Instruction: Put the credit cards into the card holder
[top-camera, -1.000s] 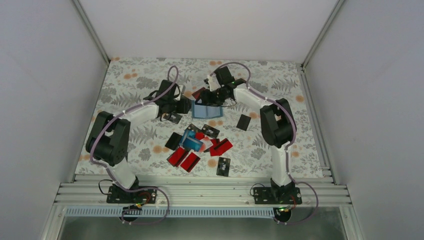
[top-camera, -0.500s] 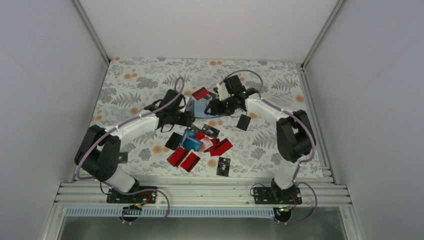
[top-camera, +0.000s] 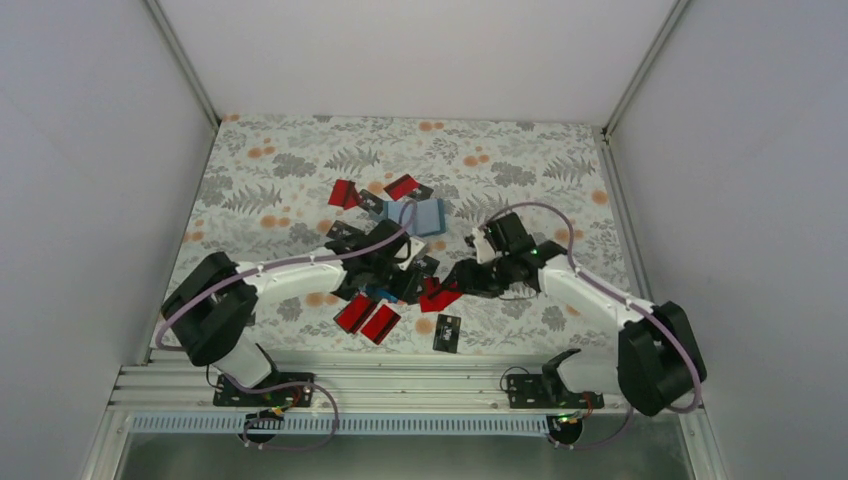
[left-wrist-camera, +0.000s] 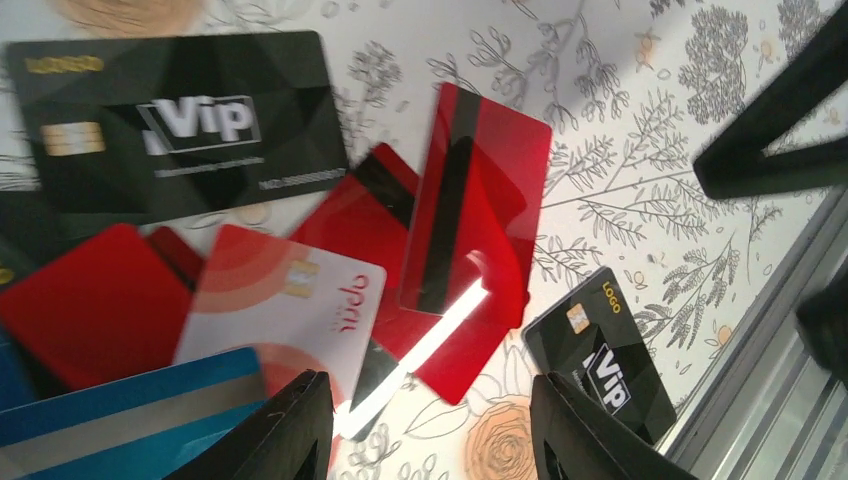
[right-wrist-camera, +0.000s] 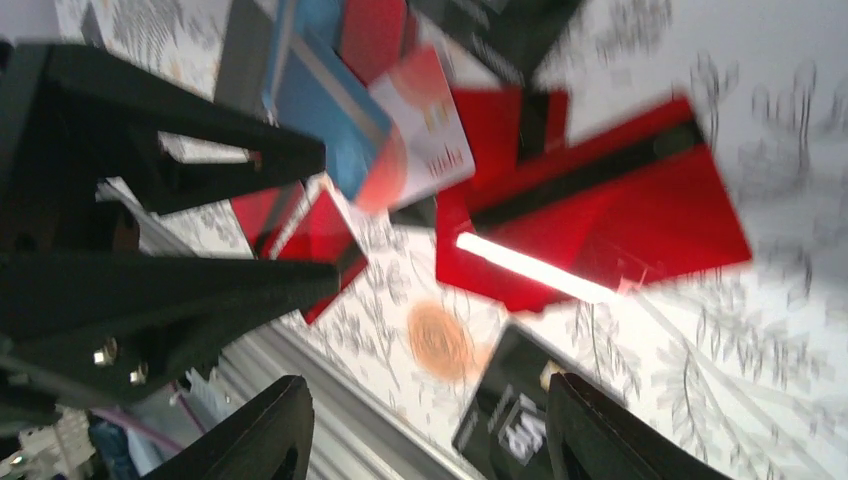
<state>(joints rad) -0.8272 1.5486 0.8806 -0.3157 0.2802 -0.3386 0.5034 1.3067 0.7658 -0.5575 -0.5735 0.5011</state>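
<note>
Both hands hang over the heap of credit cards (top-camera: 440, 293) in the near middle of the flowered counter (top-camera: 560, 160). The left hand (top-camera: 402, 283) reaches in from 9 o'clock and the right hand (top-camera: 452, 285) from 3 o'clock, with their tips close together above the heap.

In the left wrist view, the left hand (left-wrist-camera: 430, 440) has its fingers spread with nothing between them. Under it lie a red striped card (left-wrist-camera: 475, 215), a black Vip card (left-wrist-camera: 180, 120) at 11 o'clock, a white-and-red card (left-wrist-camera: 290, 300) and a blue card (left-wrist-camera: 130, 415) at 8 o'clock. The right wrist view is blurred, yet the right hand (right-wrist-camera: 430, 440) also shows its fingers wide apart and empty.

The card holder (top-camera: 427, 215) lies on the counter at 12 o'clock from the heap, apart from both hands. A stray red card (top-camera: 343, 193) lies at 10 o'clock from the holder. A lone black card (top-camera: 447, 331) sits at 6 o'clock from the heap, near the counter's front edge.
</note>
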